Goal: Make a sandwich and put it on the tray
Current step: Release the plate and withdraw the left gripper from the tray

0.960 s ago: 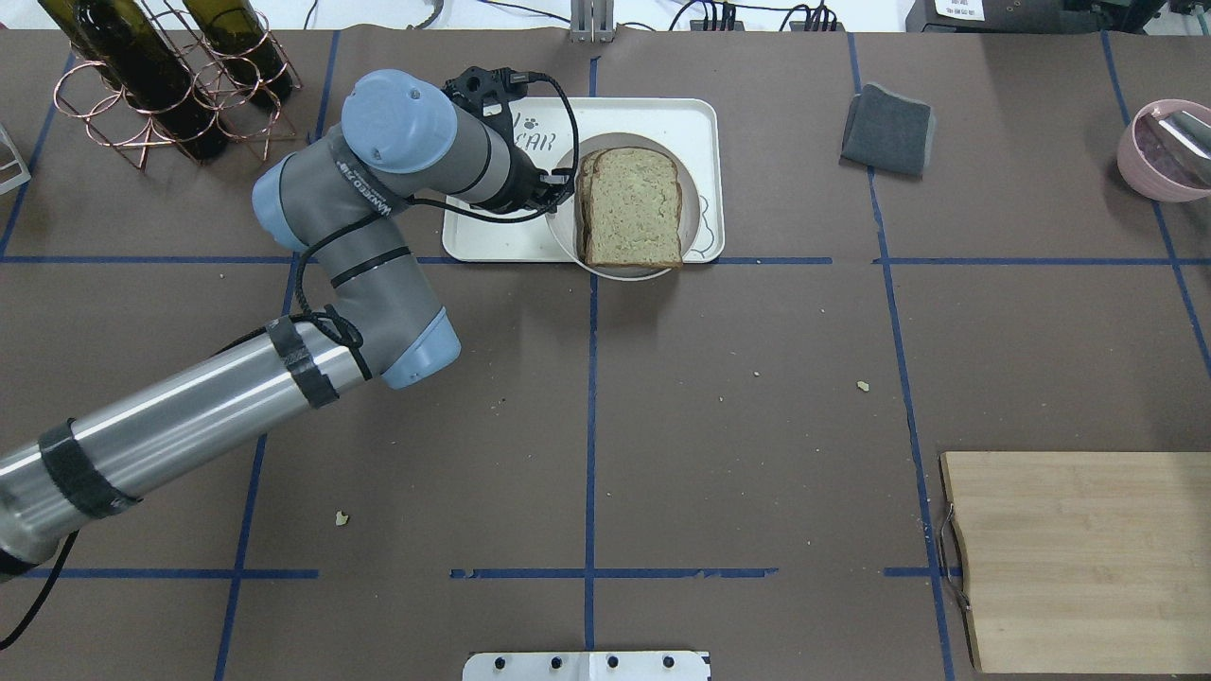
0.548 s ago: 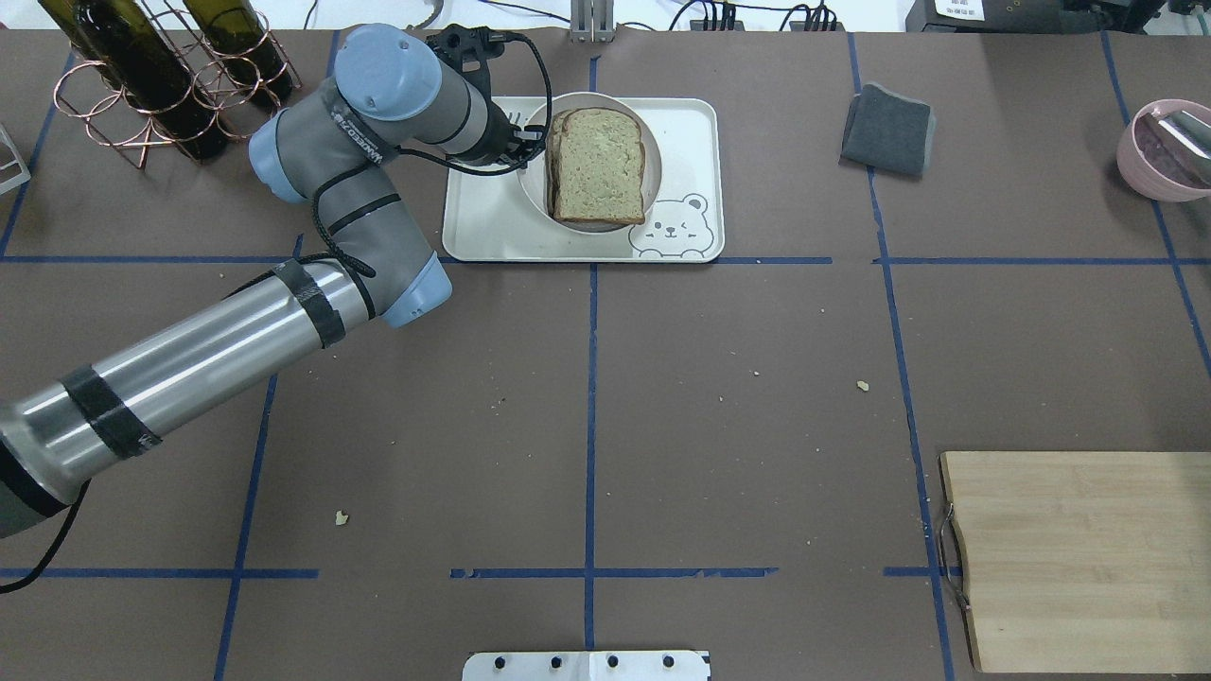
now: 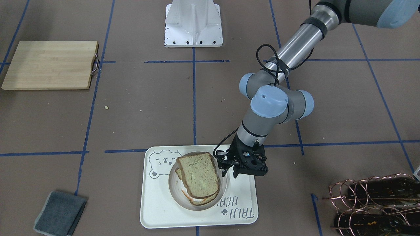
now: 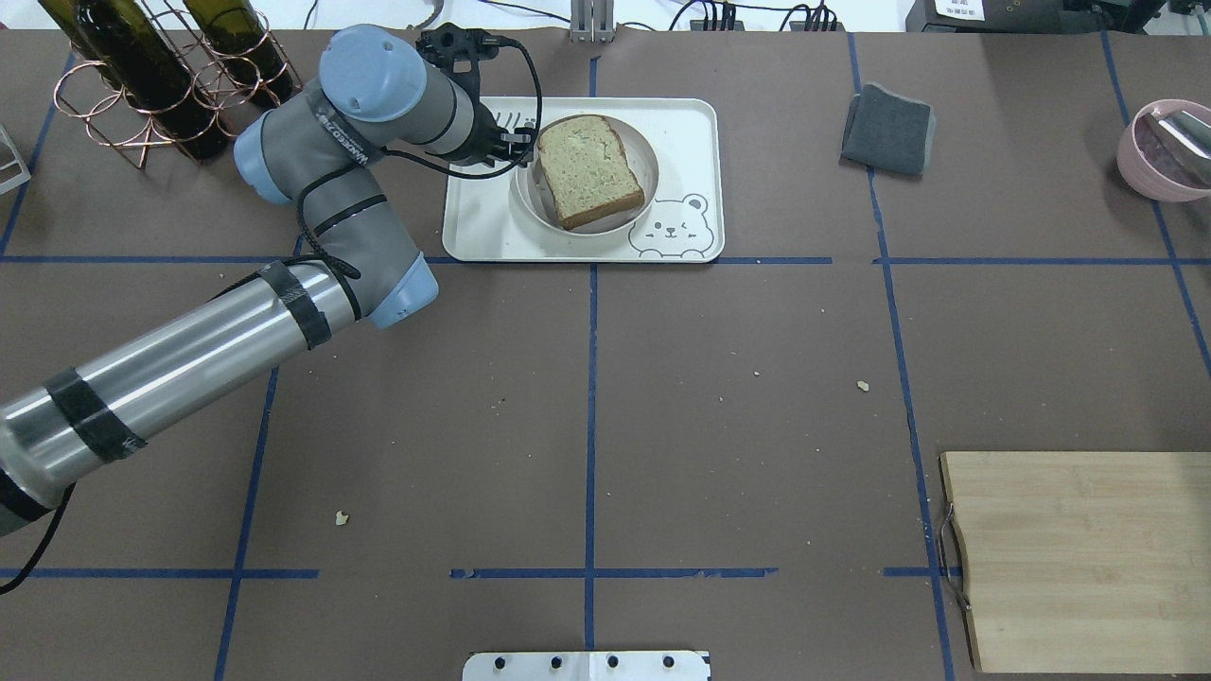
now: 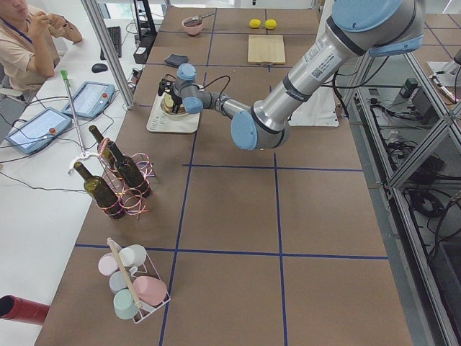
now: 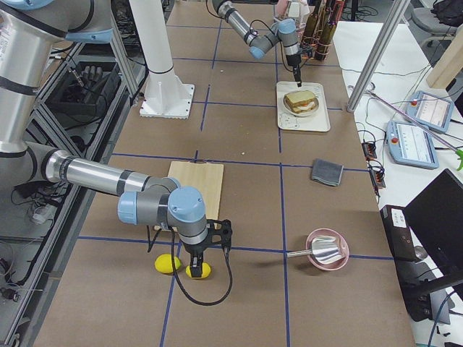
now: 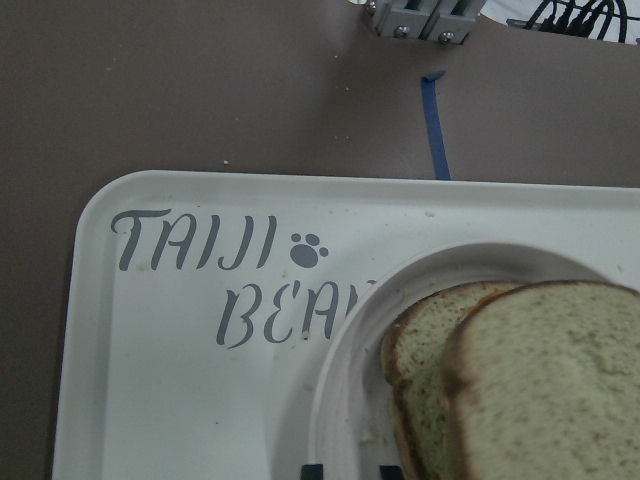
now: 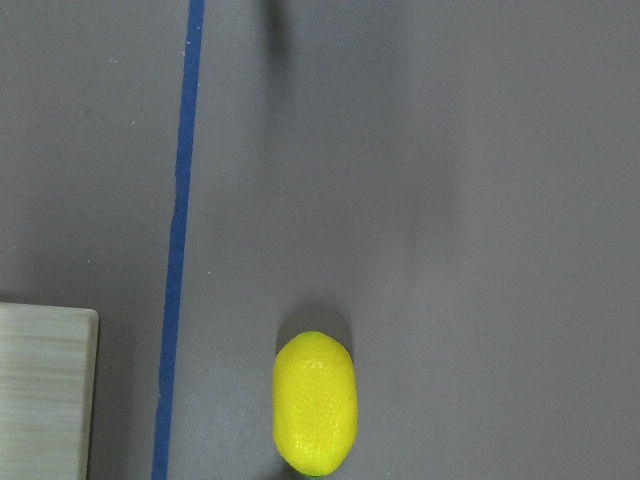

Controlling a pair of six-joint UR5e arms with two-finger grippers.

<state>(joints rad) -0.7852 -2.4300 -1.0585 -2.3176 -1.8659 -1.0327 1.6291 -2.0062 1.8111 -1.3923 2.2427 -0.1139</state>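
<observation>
The sandwich (image 4: 588,170), two speckled bread slices with the top one skewed, lies in the off-white bowl (image 4: 530,208). The bowl rests on the cream TAIJI BEAR tray (image 4: 482,227) at the far middle of the table. My left gripper (image 4: 523,151) is at the bowl's left rim, partly open and opening; in the front view the gripper (image 3: 228,172) stands over the bowl (image 3: 175,193). The left wrist view shows the sandwich (image 7: 540,390) and the tray lettering (image 7: 190,245). The egg barely shows. My right gripper (image 6: 197,262) hangs over a lemon (image 8: 315,415); I cannot tell if it is open.
A wooden cutting board (image 4: 1079,558) lies at the near right. A grey cloth (image 4: 887,128) and a pink bowl (image 4: 1164,147) sit at the far right. A copper rack with wine bottles (image 4: 161,76) stands far left. Two lemons (image 6: 168,264) lie beyond the board.
My left gripper moved the bowl with the sandwich left and farther back onto the tray, uncovering the bear face. The sandwich has turned and its top slice has shifted.
</observation>
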